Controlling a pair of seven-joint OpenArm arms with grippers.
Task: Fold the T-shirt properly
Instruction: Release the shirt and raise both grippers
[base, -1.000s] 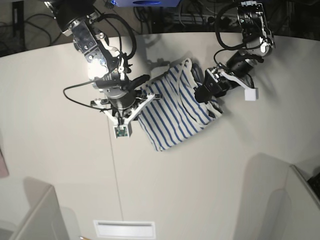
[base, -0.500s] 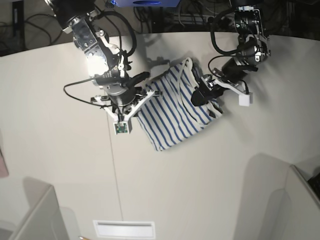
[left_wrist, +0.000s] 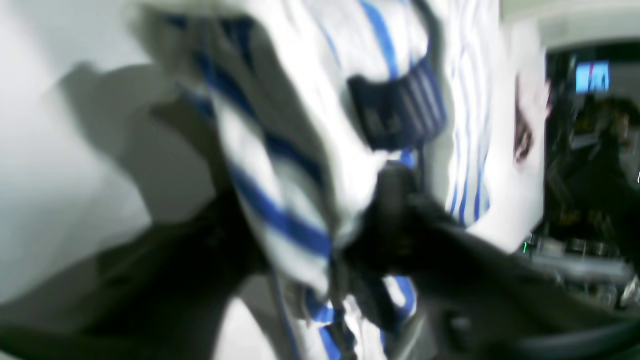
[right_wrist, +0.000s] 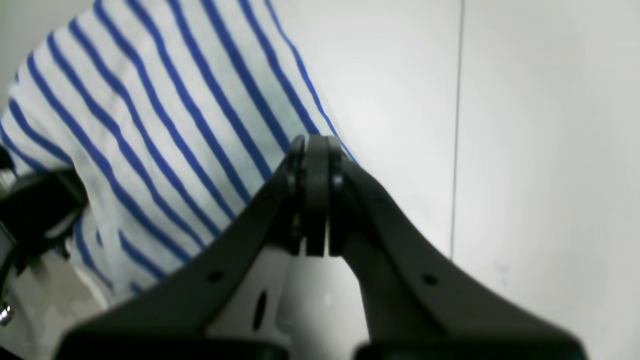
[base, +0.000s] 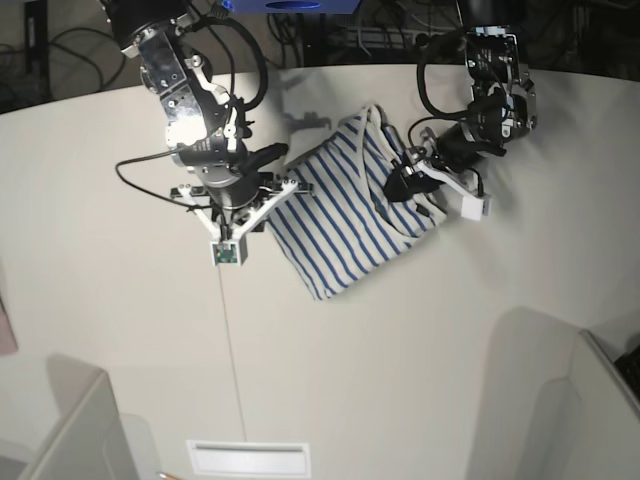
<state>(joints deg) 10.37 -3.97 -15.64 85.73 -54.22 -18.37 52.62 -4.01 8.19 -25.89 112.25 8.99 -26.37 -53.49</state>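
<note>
Base view: the T-shirt (base: 345, 220) lies partly folded into a compact striped bundle on the white table (base: 400, 380), near its far edge, between the 2 arms. The neck opening faces the right side, and 1 corner of the bundle points toward the near side of the table.

Right gripper (base: 262, 205), at the left of the base view: its jaws are pressed together. In the right wrist view the right gripper (right_wrist: 315, 195) shows its 2 dark fingers (right_wrist: 372, 235) meeting at the tips, directly over the striped edge of the T-shirt (right_wrist: 150, 140); whether any cloth is pinched between them cannot be told. A thin seam (right_wrist: 457, 125) runs across the table (right_wrist: 550, 150) beside it.

Left gripper (base: 405, 180), at the right of the base view: it sits at the bundle's right side, by the collar. In the blurred left wrist view the left gripper (left_wrist: 350, 250) has its dark fingers (left_wrist: 400, 210) closing on a bunched fold of the T-shirt (left_wrist: 300, 150), just below the small dark label (left_wrist: 395, 112).

No containers appear in any view.
</note>
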